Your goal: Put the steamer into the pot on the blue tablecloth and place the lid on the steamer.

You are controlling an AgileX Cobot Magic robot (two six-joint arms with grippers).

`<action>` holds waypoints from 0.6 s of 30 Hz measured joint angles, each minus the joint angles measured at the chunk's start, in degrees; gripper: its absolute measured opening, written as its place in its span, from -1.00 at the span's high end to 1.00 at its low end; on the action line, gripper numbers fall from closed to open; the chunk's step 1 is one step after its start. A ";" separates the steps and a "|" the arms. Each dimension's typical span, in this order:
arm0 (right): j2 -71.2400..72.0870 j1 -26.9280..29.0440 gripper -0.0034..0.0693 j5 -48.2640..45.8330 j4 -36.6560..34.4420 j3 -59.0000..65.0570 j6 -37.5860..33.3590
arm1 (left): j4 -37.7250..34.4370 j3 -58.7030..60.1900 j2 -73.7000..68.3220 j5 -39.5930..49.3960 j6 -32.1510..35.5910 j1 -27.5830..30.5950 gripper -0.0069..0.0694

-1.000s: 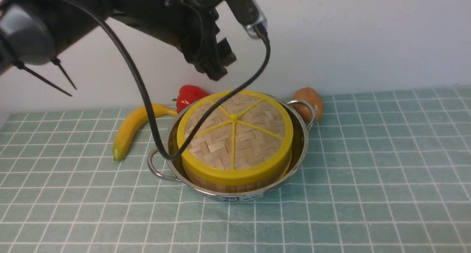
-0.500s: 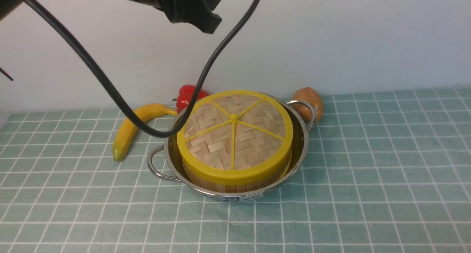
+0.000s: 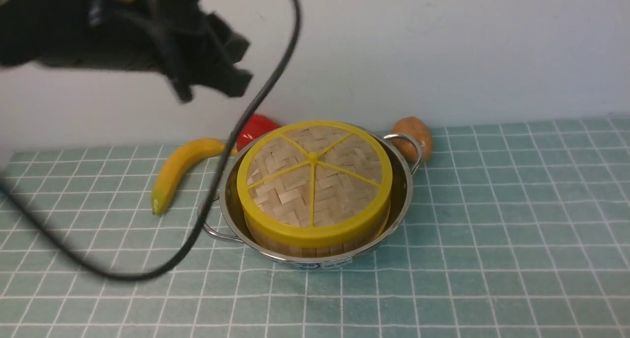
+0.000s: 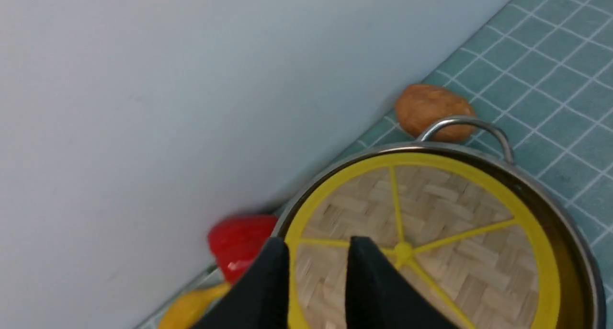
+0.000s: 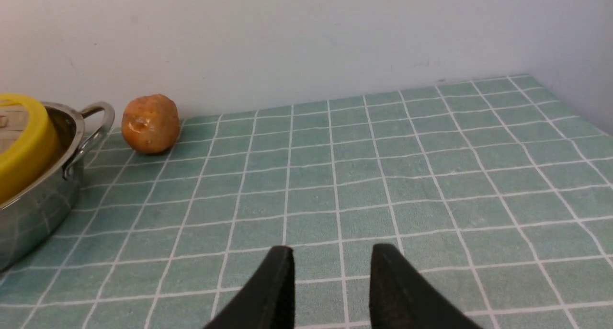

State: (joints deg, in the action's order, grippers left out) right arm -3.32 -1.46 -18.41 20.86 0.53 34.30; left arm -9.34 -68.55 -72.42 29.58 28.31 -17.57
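While I watch the front camera, the lid (image 3: 314,178) sits flat on the steamer (image 3: 315,247), and the steamer stands inside the pot (image 3: 399,200) at the middle of the frame, on the blue tablecloth (image 3: 492,230). Only a strip of the steamer's bamboo wall shows below the lid's yellow rim. My left gripper (image 3: 216,79) hangs blurred in the upper left of the frame, well above the pot and touching nothing, with its black cable (image 3: 231,131) looping down in front of the pot's near handle. From the left wrist camera its jaws stand a narrow gap apart with nothing between them, the lid showing through the gap. My right gripper (image 5: 330,271) hovers over bare cloth; its jaws are spread and empty. A banana (image 3: 177,170) lies left of the pot, a red pepper (image 3: 253,129) behind it by the wall, and a potato (image 3: 416,136) just behind the far handle.
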 joint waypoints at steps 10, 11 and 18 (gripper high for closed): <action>0.00 0.00 0.24 0.00 0.00 0.00 0.00 | -7.89 48.82 43.29 -18.78 -4.06 16.58 0.29; 0.00 0.00 0.24 0.00 0.00 0.00 0.00 | -8.04 48.82 44.08 -18.78 -4.06 16.82 0.29; 0.00 0.00 0.24 0.00 0.00 0.00 -0.04 | -7.82 61.46 63.19 -15.72 -4.01 20.98 0.26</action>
State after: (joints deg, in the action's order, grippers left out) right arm -3.32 -1.46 -18.41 20.86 0.53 34.26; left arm -17.16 -7.09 -9.23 13.87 24.29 3.41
